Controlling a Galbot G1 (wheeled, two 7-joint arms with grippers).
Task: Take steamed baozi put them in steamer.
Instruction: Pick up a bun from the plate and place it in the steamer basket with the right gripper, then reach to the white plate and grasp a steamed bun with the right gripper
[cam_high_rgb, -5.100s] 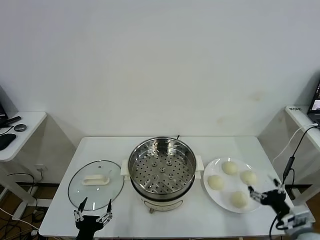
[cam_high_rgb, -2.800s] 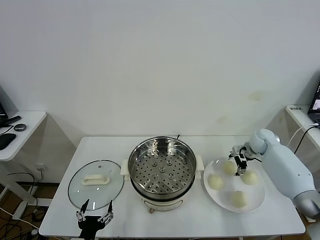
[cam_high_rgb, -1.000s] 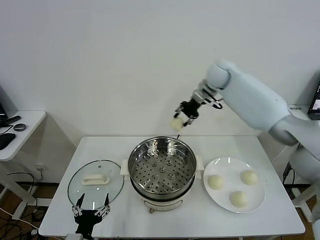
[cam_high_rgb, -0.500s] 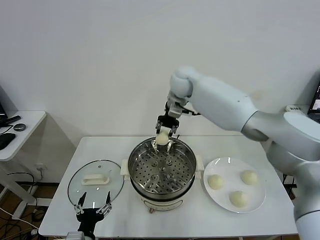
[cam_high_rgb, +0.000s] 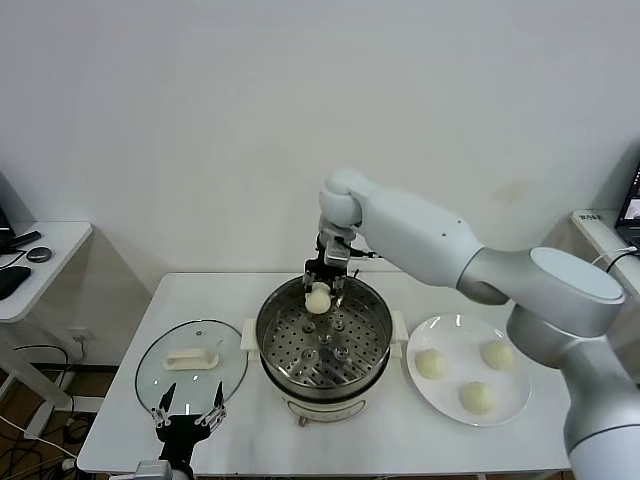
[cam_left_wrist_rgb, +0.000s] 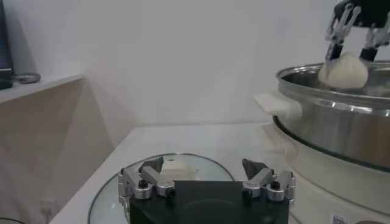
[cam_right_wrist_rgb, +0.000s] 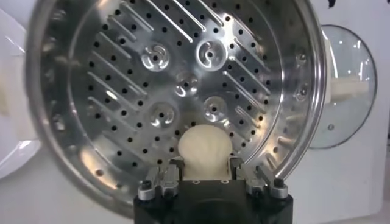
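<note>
Over the far rim of the steamer (cam_high_rgb: 323, 343), at about 12 o'clock of its mouth, we have the right pincer (cam_high_rgb: 322, 291) pinching one bun (cam_high_rgb: 318, 298) from both sides. The bun hangs at about rim height, above the perforated tray (cam_right_wrist_rgb: 177, 85) and not yet resting on it; in the right wrist view it sits over the tray's edge zone, not its centre.

Risks, as we judge them:
- Released from this height, the bun may bounce or roll across the tray. Cause: round shape, hard metal floor.
- So close to the rim, a small drift outward could set it on the rim or drop it behind the pot onto the bench (cam_high_rgb: 200, 300).
- The dough is soft; a firm pinch may dent it or make it stick to a finger on release.
- Lowering further, the fingers could strike the steel wall.

Left pincer (cam_high_rgb: 186, 424) waits with fingers spread at the near edge of the bench, at 6 o'clock of the glass lid (cam_high_rgb: 192, 355); no hazard expected there.

Count:
- buns: four in all, one held, three on the plate (cam_high_rgb: 466, 368)
- in steamer: none yet
- steamer: one
- plate: one
- lid: one
</note>
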